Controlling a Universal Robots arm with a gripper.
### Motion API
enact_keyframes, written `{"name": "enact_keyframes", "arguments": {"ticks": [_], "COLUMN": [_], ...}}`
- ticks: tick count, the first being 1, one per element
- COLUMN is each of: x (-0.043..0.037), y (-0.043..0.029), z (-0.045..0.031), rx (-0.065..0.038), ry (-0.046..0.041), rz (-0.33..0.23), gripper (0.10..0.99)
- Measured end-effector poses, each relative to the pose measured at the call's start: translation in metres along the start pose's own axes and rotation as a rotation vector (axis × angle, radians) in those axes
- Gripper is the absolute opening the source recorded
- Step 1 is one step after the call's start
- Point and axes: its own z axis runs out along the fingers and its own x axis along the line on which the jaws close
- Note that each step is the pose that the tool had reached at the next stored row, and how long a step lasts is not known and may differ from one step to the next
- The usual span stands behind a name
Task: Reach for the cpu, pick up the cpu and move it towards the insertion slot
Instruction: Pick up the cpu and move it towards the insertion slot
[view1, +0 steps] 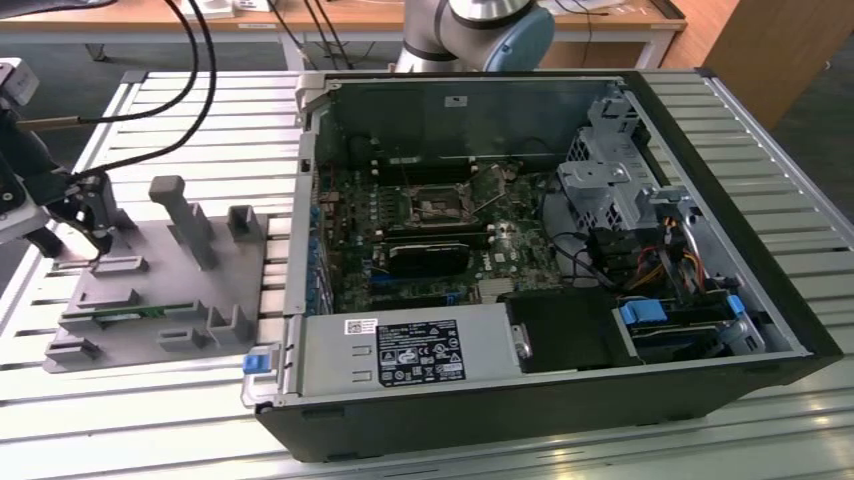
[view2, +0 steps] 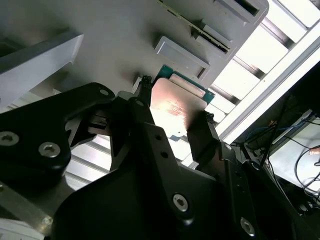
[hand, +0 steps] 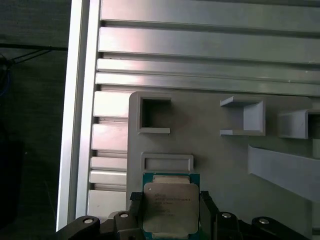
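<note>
Cpu (hand: 167, 207): silver square lid, green border, clamped between black jaws.

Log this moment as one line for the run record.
gripper: shut on cpu | cpu: at grey fixture, exterior view's left | insertion slot: in the open case, not reached

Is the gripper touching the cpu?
Touching. In the first wrist view the gripper clamps the cpu, fingers flush on opposite edges, no gap.
</note>
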Motion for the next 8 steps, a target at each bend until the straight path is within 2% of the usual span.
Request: {"name": "enact_keyframes", "arguments": {"ticks": [8], "x": [0.0], "y": [0.0006], "z": [-0.0146], "rx": [0.001], "ry": [0.0], "rz": [0.0], "gripper": [0.537]}}
